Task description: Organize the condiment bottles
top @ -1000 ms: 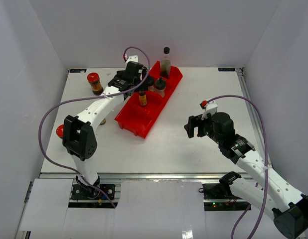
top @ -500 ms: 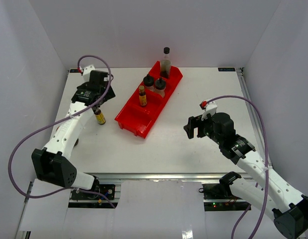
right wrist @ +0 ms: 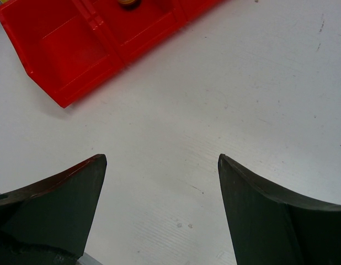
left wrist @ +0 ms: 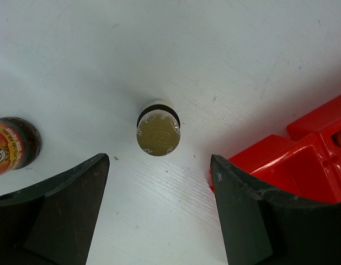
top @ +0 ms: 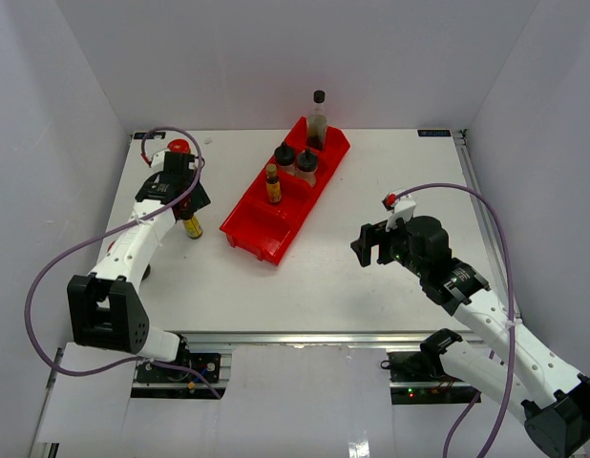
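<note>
A slim yellow-labelled bottle (top: 191,227) stands on the table left of the red tray (top: 262,239). My left gripper (top: 190,202) hovers just above it, open and empty. In the left wrist view its gold cap (left wrist: 158,132) lies just beyond the open gripper (left wrist: 159,161). A red-lidded dark jar (top: 179,146) stands behind the left gripper and is out of the left wrist view. The tray holds a tall clear bottle (top: 318,119), two black-capped shakers (top: 284,156) (top: 306,164) and a slim yellow-labelled bottle (top: 273,183). My right gripper (top: 371,243) is open and empty over bare table (right wrist: 162,157). The second red-lidded jar shows at the left edge of the left wrist view.
The tray's nearest compartment (right wrist: 76,49) holds nothing. The tray's corner (left wrist: 303,160) lies close to my left gripper's right finger. White walls enclose the table on the left, back and right. The left arm's purple cable loops over the table's left side.
My left arm has swung from over the tray, leaving a slim bottle there, to the table's left side, and now hangs over the loose slim bottle. The right arm has not moved.
</note>
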`<state>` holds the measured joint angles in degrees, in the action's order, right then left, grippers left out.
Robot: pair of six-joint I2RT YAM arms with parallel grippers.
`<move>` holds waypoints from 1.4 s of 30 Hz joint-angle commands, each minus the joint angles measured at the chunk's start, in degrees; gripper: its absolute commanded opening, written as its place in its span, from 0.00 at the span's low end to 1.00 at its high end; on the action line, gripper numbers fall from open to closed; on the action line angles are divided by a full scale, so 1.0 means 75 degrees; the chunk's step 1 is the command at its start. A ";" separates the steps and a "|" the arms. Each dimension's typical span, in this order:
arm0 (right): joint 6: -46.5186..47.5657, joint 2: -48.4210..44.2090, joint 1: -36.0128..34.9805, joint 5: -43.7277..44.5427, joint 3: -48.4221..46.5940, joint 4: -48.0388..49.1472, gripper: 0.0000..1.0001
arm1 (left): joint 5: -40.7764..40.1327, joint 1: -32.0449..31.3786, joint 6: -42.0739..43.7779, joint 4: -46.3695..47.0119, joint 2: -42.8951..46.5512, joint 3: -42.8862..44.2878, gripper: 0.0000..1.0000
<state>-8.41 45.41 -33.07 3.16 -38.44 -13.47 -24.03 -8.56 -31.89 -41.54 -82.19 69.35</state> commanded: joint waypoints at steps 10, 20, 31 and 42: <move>0.0055 -0.0201 0.0003 -0.0035 0.0056 0.0302 0.88 | -0.0013 0.0197 -0.0079 0.0803 -0.0859 -0.0350 0.76; 0.0055 -0.0223 0.0003 -0.0110 0.0034 0.0327 0.88 | 0.0030 0.0290 0.0016 0.1018 -0.1097 -0.0319 0.68; 0.0055 -0.0216 0.0003 -0.0141 0.0004 0.0344 0.88 | 0.0197 0.0294 0.0170 0.1048 -0.0986 -0.0428 0.18; 0.0055 -0.0172 0.0003 -0.0112 0.0013 0.0367 0.88 | 0.0165 -0.0361 0.0510 -0.0035 -0.0443 0.0297 0.00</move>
<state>-8.40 44.47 -33.06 2.76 -38.35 -13.32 -22.91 -7.96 -30.00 -37.37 -90.64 66.75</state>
